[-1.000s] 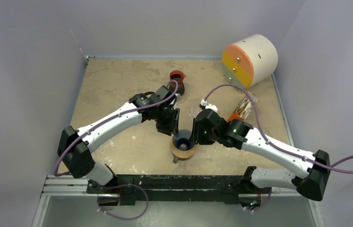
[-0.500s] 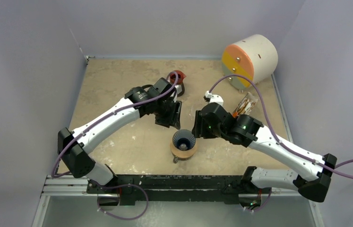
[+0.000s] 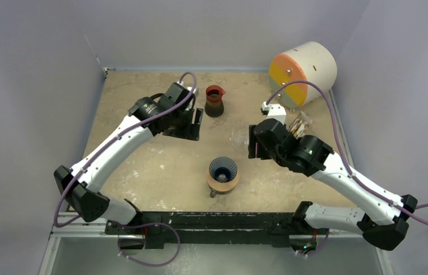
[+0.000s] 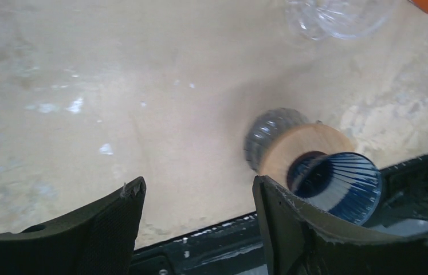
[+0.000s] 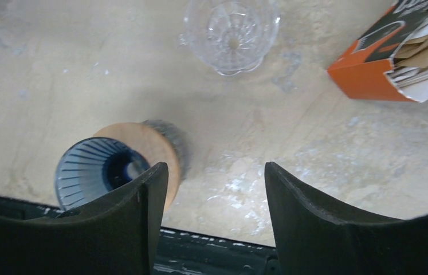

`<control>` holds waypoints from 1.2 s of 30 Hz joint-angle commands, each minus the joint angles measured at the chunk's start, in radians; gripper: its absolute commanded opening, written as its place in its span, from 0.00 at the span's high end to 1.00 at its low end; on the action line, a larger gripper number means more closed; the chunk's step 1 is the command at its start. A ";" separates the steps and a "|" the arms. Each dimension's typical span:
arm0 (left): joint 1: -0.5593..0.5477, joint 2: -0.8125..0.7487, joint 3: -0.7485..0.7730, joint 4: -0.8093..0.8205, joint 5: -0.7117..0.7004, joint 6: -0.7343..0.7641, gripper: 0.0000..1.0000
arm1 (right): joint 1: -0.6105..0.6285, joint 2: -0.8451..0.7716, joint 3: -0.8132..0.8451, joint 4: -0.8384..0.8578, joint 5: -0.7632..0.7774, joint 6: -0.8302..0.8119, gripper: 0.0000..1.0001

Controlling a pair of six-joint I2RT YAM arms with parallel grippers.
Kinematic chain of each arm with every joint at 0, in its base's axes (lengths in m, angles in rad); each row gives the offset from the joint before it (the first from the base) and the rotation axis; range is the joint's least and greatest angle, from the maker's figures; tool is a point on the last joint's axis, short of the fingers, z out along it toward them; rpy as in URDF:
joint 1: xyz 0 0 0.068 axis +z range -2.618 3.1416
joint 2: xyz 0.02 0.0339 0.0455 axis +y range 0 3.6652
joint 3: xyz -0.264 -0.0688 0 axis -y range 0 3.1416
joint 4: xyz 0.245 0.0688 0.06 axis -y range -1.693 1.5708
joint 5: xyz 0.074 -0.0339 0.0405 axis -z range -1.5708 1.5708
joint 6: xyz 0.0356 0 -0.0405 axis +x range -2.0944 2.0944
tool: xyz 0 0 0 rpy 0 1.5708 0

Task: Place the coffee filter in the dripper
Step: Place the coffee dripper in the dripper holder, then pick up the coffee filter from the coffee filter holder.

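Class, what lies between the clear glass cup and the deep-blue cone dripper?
Bare tan tabletop only, seen in the right wrist view, between the clear glass cup and the flat wooden ring beneath the deep-blue ribbed cone dripper.

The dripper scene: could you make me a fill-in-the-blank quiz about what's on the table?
The dripper sits on a tan wooden ____.
Its ribbed inside is deep ____.
The left hand and the right hand are both ____, holding nothing.
The box near the glass cup is ____.
Missing words: ring; blue; open; orange.
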 commanded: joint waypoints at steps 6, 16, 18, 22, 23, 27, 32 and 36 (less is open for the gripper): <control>0.071 -0.149 -0.094 0.036 -0.245 0.114 0.29 | -0.113 0.012 0.050 -0.038 0.090 -0.127 0.29; 0.071 -0.293 -0.330 0.227 -0.290 0.142 0.28 | -0.311 0.018 0.042 -0.025 0.114 -0.203 0.28; 0.072 -0.307 -0.354 0.246 -0.293 0.144 0.28 | -0.342 0.028 0.042 -0.019 0.126 -0.213 0.28; 0.072 -0.321 -0.389 0.259 -0.302 0.156 0.28 | -0.433 0.047 0.031 0.000 0.124 -0.218 0.31; 0.073 -0.321 -0.390 0.252 -0.305 0.153 0.29 | -0.461 0.048 0.027 0.015 0.115 -0.218 0.33; 0.072 -0.327 -0.403 0.252 -0.298 0.151 0.29 | -0.567 0.046 -0.004 0.084 0.064 -0.225 0.40; 0.072 -0.321 -0.403 0.244 -0.292 0.147 0.29 | -0.676 0.080 -0.018 0.141 -0.018 -0.222 0.50; 0.072 -0.328 -0.403 0.243 -0.287 0.147 0.29 | -0.733 0.127 -0.013 0.161 -0.055 -0.222 0.52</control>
